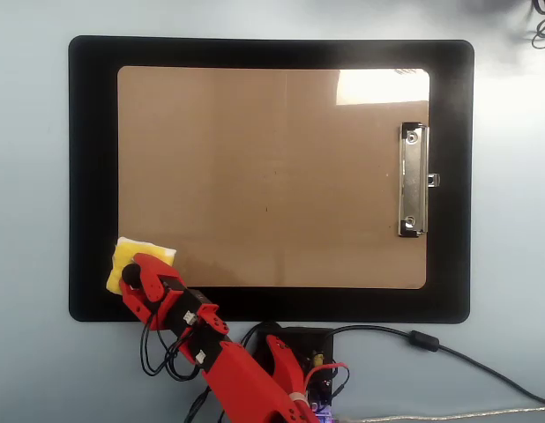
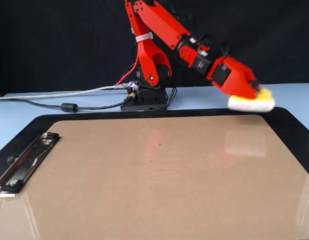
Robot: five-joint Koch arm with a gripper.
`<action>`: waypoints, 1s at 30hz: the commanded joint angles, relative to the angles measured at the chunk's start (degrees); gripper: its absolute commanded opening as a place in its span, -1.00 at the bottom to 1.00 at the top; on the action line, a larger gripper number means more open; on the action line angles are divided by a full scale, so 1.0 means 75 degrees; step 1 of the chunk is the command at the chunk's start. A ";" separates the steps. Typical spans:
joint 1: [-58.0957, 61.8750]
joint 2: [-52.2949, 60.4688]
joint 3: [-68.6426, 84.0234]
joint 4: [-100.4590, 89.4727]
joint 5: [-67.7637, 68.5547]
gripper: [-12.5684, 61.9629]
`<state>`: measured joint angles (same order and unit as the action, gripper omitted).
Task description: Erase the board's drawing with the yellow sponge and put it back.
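The pincer (image 1: 130, 280) grips the yellow sponge (image 1: 131, 258) by the knob on top, its jaws closed around it. It holds the sponge above the black mat (image 1: 94, 176), right at the board's (image 1: 272, 159) lower-left corner in the overhead view. In the fixed view the sponge (image 2: 252, 103) hangs clear of the surface, not yet set down. A tiny dark mark (image 1: 265, 210) shows near the middle of the board, but the drawing otherwise looks wiped away. My read: the wiping is probably over, and lowering and releasing the sponge remains. Pale blue tabletop (image 1: 30, 370), with the arm's base and some cables on it, lies beyond the mat.
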<state>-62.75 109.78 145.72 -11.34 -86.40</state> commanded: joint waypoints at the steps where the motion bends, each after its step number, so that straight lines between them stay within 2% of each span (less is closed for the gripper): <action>1: -0.0094 0.0141 -0.0082 -0.1184 0.0082 -0.88; 12: -0.0047 -0.1430 0.0035 -0.2965 0.0094 -0.83; 13: -0.0047 -0.1406 0.0047 -0.2977 0.0082 -0.67; 16: -0.0047 -0.1348 0.0117 -0.3000 0.0035 0.09; 17: -0.0070 -0.1324 0.0082 -0.3012 0.0023 0.23; 25: -0.0070 -0.0023 -0.0105 -0.2227 -0.0082 0.23; 30: 0.0012 0.1406 -0.0820 0.0234 -0.0598 0.23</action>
<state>-62.23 116.02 141.86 -13.89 -87.01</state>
